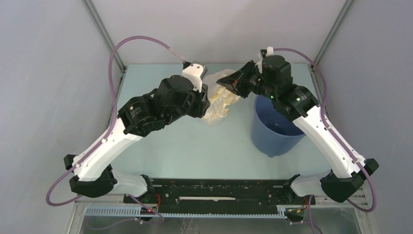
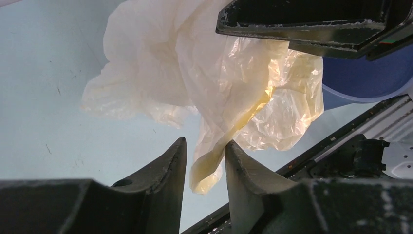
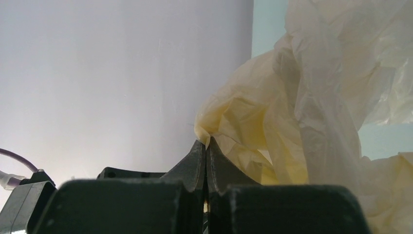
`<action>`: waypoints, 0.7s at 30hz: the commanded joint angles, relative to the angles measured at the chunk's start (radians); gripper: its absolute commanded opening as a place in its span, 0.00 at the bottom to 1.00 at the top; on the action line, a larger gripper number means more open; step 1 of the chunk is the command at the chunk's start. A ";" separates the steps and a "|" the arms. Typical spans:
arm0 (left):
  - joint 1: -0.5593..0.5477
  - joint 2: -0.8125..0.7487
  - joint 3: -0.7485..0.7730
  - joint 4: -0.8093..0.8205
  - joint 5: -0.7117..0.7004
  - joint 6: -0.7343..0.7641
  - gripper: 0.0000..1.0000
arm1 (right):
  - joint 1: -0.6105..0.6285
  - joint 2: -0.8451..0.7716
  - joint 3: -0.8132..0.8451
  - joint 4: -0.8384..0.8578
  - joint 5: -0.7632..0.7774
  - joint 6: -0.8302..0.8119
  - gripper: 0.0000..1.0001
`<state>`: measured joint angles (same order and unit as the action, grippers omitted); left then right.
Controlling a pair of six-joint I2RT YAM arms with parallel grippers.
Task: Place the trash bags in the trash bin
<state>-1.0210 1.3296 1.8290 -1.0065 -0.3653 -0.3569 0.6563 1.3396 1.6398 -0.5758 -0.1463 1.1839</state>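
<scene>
The pale yellow-cream trash bag (image 1: 219, 100) hangs crumpled in the air between my two grippers, above the table at the back. My right gripper (image 1: 226, 84) is shut on a top fold of it, and the right wrist view shows its tips (image 3: 206, 142) pinching the bag (image 3: 302, 97). My left gripper (image 2: 205, 146) is open. A lower strand of the bag (image 2: 209, 73) hangs between its fingers and touches one finger (image 2: 238, 161). The blue trash bin (image 1: 272, 131) stands upright to the right of the bag, partly under my right arm. It also shows in the left wrist view (image 2: 360, 78).
The pale blue table (image 1: 195, 146) has grey walls behind and at both sides. A black rail (image 1: 219, 190) with the arm bases runs along the near edge. My right gripper's body (image 2: 302, 24) crosses the top of the left wrist view.
</scene>
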 commanded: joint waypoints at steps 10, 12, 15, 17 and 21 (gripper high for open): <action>0.017 -0.053 0.025 0.042 -0.109 0.015 0.00 | -0.020 -0.002 0.036 0.041 -0.174 -0.147 0.31; 0.060 -0.086 0.019 0.047 -0.101 -0.006 0.00 | -0.042 -0.013 0.008 0.043 -0.252 -0.203 0.45; 0.175 -0.142 -0.008 0.061 0.012 -0.086 0.00 | -0.079 -0.047 -0.022 0.021 -0.309 -0.270 0.59; 0.279 -0.190 -0.053 0.096 0.120 -0.148 0.00 | -0.094 -0.071 -0.028 0.011 -0.322 -0.322 0.67; 0.454 -0.267 -0.148 0.179 0.337 -0.293 0.00 | -0.114 -0.123 -0.037 -0.010 -0.314 -0.392 0.80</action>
<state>-0.6773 1.1347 1.7435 -0.9337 -0.2497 -0.4881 0.5617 1.3018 1.6054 -0.5846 -0.4179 0.9131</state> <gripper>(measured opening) 0.005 0.763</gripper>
